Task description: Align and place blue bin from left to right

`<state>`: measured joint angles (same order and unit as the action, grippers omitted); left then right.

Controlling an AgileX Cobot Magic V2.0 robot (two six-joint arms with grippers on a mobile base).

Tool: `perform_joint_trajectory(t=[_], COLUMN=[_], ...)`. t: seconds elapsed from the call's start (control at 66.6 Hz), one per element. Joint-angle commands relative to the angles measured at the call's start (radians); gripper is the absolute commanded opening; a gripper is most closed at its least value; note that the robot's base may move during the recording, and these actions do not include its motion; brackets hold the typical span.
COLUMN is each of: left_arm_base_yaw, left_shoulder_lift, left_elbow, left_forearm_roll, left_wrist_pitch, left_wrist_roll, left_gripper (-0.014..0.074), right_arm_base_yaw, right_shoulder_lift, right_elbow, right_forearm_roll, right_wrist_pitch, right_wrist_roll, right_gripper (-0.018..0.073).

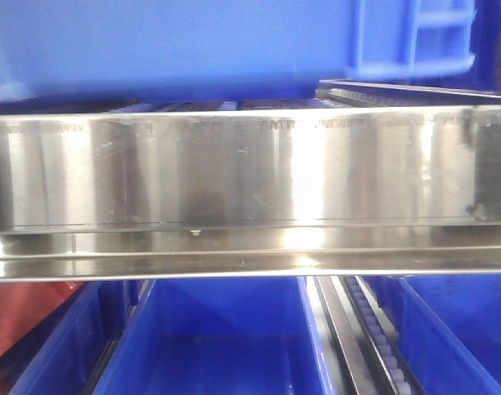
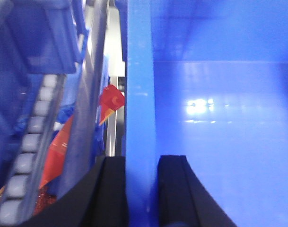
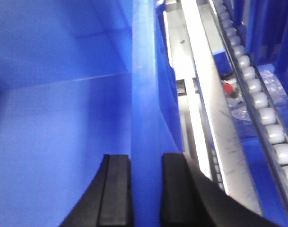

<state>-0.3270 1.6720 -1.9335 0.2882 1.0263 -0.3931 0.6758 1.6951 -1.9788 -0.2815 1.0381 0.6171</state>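
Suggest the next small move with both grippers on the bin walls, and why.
Probably carry the bin a little to the right and lower it level. The left gripper and right gripper each clamp a side wall, and the front view shows the bin above the steel rail, its underside tilted.

Roller rails (image 2: pixel 32 142) and steel shelf beam (image 1: pixel 250 164) crowd the blue bin (image 1: pixel 192 41), leaving narrow side gaps.
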Motion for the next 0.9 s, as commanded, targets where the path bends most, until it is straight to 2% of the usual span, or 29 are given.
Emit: perform_joint_trajectory(t=[0.0,0.735,0.81,0.885], left_arm_base_yaw=[-0.007,-0.007,-0.007,-0.007], left_shoulder_lift=[0.000,0.059,0.059,0.059], left_elbow=[-0.021,-0.019,-0.019,-0.019], left_forearm_roll=[-0.044,-0.041,-0.041,-0.041], left_wrist_pitch=[-0.107,-0.100,-0.095,-0.089], left_wrist_roll=[0.002,0.002,0.002,0.002], left_gripper=[-0.0111,-0.0109,-0.0063,0.0039], right_arm_base_yaw=[0.007,-0.018,-0.018,-0.018], right_shoulder_lift=[0.007,0.089,0.096,0.098], right_elbow=[-0.021,-0.021,-0.021,-0.021], right_forearm_roll=[0.023,0.019,0.019,0.019], right_wrist_pitch=[-0.102,-0.073,-0.060,-0.058], right_wrist_roll=[-0.007,-0.007,-0.007,-0.007], right_gripper=[-0.0078,-0.0078,-0.0078,-0.0072])
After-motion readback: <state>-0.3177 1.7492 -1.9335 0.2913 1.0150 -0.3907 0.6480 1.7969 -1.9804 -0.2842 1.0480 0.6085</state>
